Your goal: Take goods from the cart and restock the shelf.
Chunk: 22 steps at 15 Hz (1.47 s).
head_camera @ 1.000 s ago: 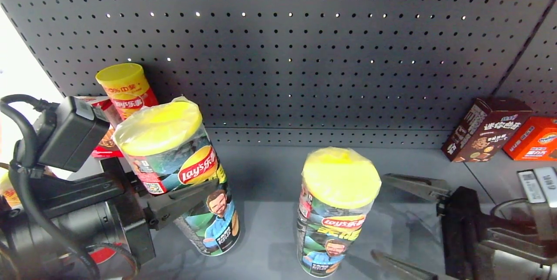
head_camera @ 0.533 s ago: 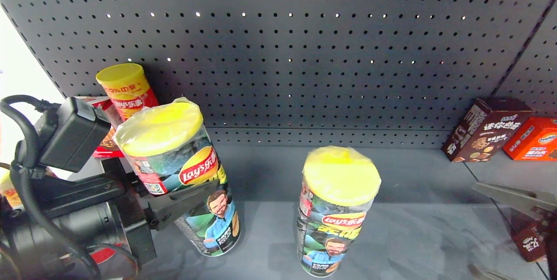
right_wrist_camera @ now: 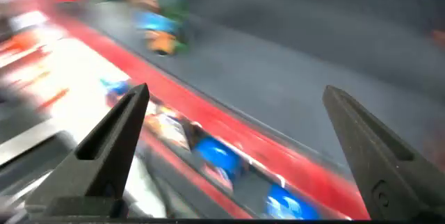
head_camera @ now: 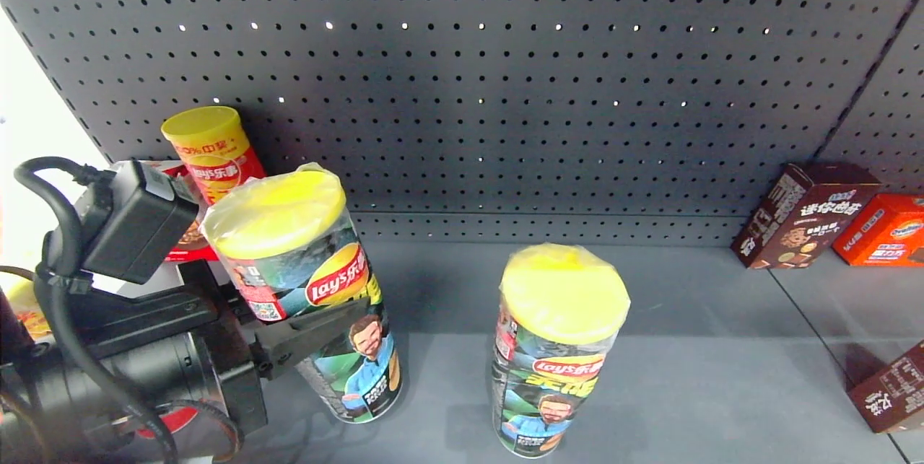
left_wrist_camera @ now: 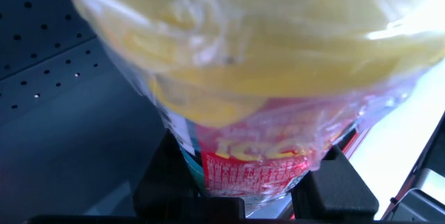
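In the head view I note the left gripper (head_camera: 317, 330) clamped on the tilted chip can (head_camera: 303, 269) at the shelf's (head_camera: 693, 377) left end, and the right gripper (right_wrist_camera: 236, 93) withdrawn rightward since a second ago; the left wrist view confirms that grip; the right wrist view shows its fingers spread wide, holding nothing.

A dark grey pegboard back panel (head_camera: 462, 89) rises behind the shelf (head_camera: 693, 377), its rows of round holes running the full width. A few holes (head_camera: 328, 24) glow as bright pinpoints of light from behind. A narrower perforated strip (head_camera: 541, 227) runs along the panel's foot. At the right a second pegboard panel (head_camera: 895, 110) joins it, and a thin seam (head_camera: 830, 348) crosses the matte grey shelf board. Past the left edge lies a bright white glare (head_camera: 29, 110).
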Available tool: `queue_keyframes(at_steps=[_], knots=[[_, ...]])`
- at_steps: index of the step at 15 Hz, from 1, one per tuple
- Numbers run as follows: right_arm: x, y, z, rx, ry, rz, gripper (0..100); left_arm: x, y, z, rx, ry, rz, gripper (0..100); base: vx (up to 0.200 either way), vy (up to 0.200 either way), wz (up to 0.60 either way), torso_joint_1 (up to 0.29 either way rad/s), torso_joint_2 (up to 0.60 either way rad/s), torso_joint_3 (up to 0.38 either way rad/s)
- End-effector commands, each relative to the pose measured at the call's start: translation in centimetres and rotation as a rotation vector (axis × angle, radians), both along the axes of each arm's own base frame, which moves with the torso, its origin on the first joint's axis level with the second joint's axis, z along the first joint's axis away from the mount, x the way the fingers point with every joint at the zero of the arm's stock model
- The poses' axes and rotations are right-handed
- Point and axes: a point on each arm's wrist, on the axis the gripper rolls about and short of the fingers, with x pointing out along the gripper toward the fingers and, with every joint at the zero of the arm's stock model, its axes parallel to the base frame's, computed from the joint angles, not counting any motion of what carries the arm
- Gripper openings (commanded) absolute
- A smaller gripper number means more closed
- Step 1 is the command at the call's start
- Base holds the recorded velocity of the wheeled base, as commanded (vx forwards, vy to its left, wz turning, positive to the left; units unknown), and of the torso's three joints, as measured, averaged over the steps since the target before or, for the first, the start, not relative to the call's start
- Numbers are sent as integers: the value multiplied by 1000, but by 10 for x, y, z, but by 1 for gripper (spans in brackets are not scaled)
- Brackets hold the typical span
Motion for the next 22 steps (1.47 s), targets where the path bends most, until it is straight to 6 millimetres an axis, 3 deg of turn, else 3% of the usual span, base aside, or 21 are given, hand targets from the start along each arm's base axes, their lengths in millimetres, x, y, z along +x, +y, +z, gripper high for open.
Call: queue_keyframes(at_steps=[1,3,15,19,22], knots=[[-4,-3,-25,1,-17,-151,100,0,0,0,1,1,-2,0,0,0,0,0,0,0],[3,-7,-45,-81,-2,-360,100,0,0,0,0,0,0,0,0,0,0,0,0,0],[3,-6,-51,-42,76,-341,100,-6,0,6,-11,-27,-22,0,0,0,0,0,0,0],[3,-6,-51,-42,76,-343,100,-6,-1,25,-49,-79,-22,0,0,0,0,0,0,0],[3,-6,-51,-42,76,-343,100,7,-9,40,-27,-40,-24,0,0,0,0,0,0,0]])
